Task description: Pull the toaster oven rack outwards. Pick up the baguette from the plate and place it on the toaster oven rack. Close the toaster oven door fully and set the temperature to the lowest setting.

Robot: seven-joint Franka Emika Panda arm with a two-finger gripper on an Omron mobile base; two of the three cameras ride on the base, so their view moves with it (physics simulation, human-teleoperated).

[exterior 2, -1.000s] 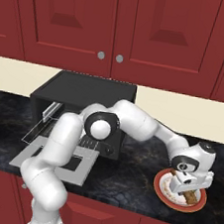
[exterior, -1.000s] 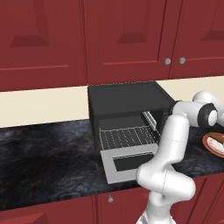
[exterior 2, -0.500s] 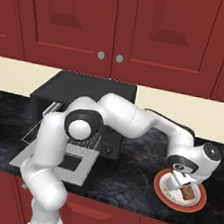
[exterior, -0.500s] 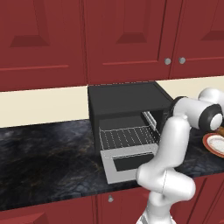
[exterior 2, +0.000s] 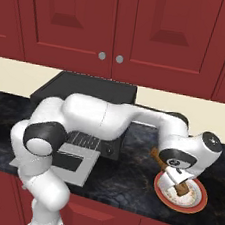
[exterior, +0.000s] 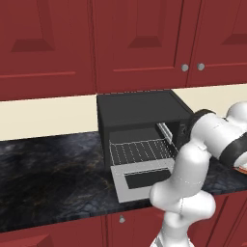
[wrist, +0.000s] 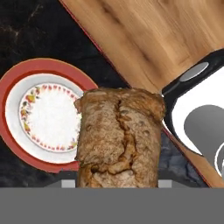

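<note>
Toaster oven (exterior: 140,120) sits on the dark counter (exterior: 53,178) in the left base view, its door (exterior: 142,179) folded down flat and the rack (exterior: 140,152) drawn partway out over it; the arm's elbow crosses in front, reaching off to the right.

The right base view puts the claw (exterior 2: 177,186) well to the right of the oven, just above a red-rimmed plate (exterior 2: 193,200), with the baguette (exterior 2: 169,171) slanting up out of it.

In the hand view the baguette (wrist: 119,138) stands straight ahead of the claw, gripped at its lower end and lifted off the plate (wrist: 41,120), which lies below and to one side.
</note>
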